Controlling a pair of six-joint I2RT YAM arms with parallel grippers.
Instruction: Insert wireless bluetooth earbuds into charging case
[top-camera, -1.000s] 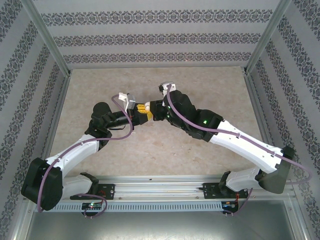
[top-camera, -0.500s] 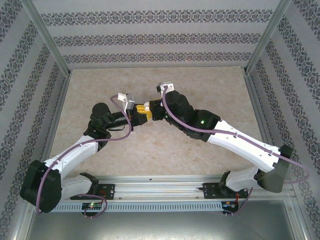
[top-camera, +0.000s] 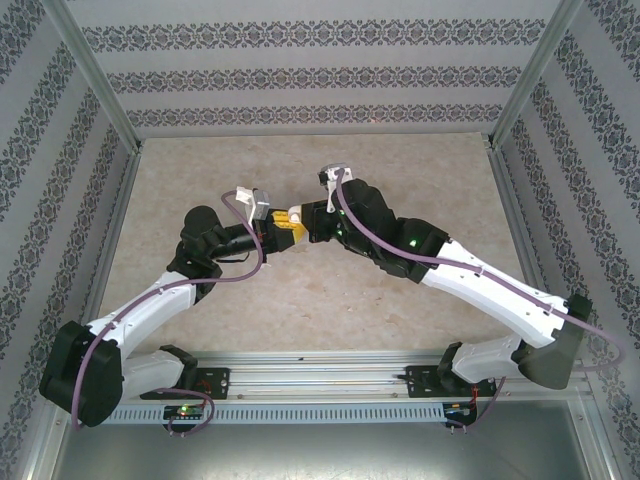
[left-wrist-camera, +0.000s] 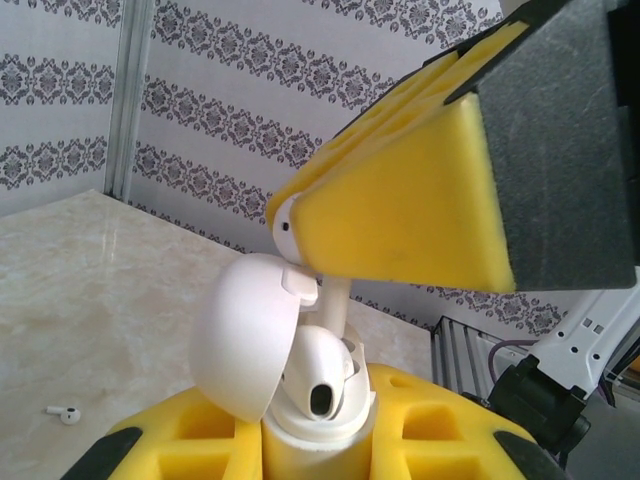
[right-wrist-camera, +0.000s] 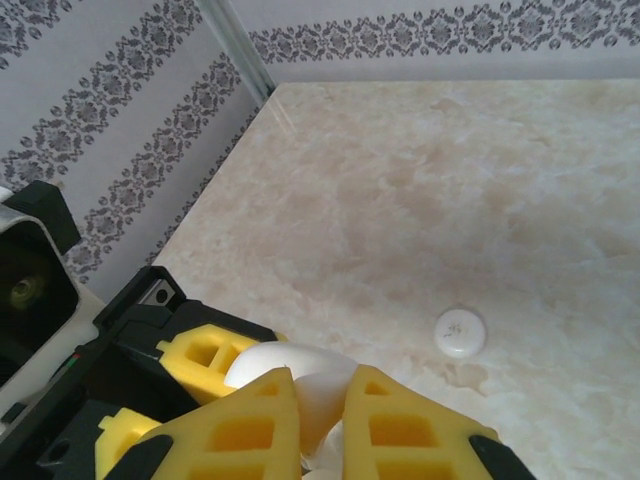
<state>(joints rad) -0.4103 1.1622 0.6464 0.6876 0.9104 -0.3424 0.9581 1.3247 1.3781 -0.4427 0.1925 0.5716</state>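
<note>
Jaws of the left gripper (left-wrist-camera: 315, 445) are clamping the open charging case (left-wrist-camera: 245, 335) by its base, the lid tipping toward nine o'clock. The right gripper (right-wrist-camera: 320, 385) is coming in from two o'clock, pinching an earbud (left-wrist-camera: 287, 225) tight between its yellow pads (left-wrist-camera: 400, 215), with the stem pointing down into the case's mouth. A white piece (left-wrist-camera: 322, 372) with a dark hole is sitting inside, possibly another bud. A loose earbud (left-wrist-camera: 68, 412) is lying on the table (left-wrist-camera: 100, 300) at eight o'clock of the case. In the right wrist view, a flat white disc (right-wrist-camera: 460, 332) is lying at three o'clock of the case.
</note>
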